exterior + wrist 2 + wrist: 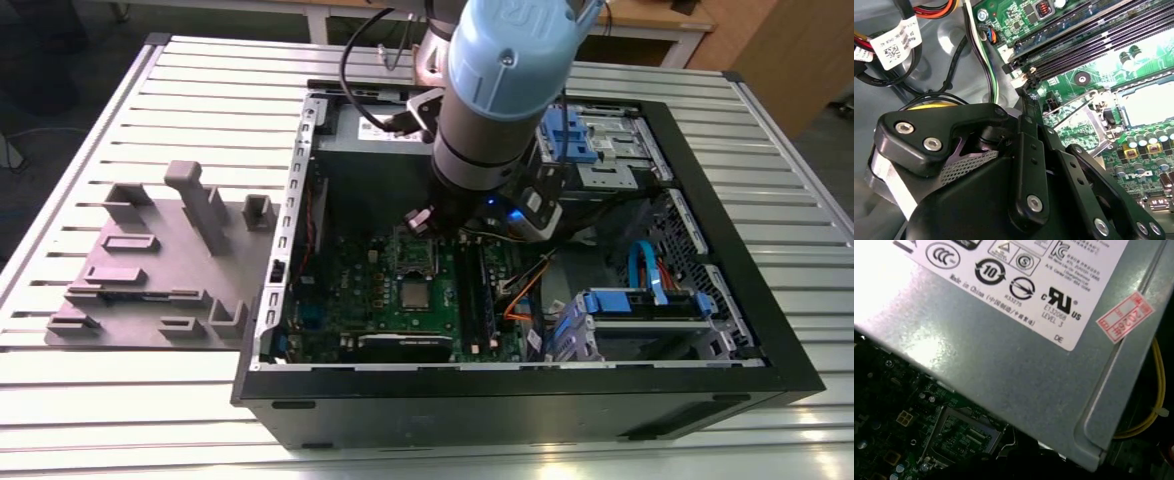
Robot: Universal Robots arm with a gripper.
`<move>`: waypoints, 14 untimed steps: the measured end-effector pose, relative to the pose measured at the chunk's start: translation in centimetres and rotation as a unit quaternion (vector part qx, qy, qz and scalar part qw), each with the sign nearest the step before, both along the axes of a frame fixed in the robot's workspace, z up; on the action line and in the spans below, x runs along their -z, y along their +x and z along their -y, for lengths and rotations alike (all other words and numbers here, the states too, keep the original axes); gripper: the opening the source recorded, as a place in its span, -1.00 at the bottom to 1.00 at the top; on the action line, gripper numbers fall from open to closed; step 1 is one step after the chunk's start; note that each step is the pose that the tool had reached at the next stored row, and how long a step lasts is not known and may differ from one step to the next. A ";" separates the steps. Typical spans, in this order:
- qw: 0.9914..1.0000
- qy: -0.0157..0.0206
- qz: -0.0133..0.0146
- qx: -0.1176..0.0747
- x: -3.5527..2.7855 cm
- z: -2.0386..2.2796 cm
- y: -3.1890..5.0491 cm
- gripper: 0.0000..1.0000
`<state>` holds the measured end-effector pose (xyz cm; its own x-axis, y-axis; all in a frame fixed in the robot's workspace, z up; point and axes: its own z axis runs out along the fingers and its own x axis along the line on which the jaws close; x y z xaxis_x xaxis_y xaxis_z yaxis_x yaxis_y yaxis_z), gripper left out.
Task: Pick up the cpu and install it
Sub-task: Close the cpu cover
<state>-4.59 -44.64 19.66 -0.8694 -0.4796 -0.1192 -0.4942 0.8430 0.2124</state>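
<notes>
My black gripper (427, 225) hangs low inside the open black tower case (747, 290), over the green motherboard (350, 290). Its fingers are closed, though in the second wrist view only the black links and screws show from behind.

Just beside the fingertip stands the silver rectangular hinged frame (1079, 117), tilted up, with green board showing through its middle. Next to it, the cpu (416, 293), a small flat silvery square chip, lies flat in the socket area of the motherboard, apart from my gripper and not held. Long black memory slots (1094, 47) run alongside.

Further out, the large grey metal box with a white label (1004, 365) sits against the case wall. Blue drive brackets (627, 300) sit toward the exterior view's right.

The case rests on a ribbed silver metal table (160, 400). On the exterior view's left stands a grey moulded fixture with upright posts (160, 260).
</notes>
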 end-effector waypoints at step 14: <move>1.000 0.000 -0.010 -0.003 -0.29 0.16 0.00 -0.79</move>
<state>-4.59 -44.80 19.94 -0.8691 -0.4841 -0.1014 -0.4941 0.8406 0.2217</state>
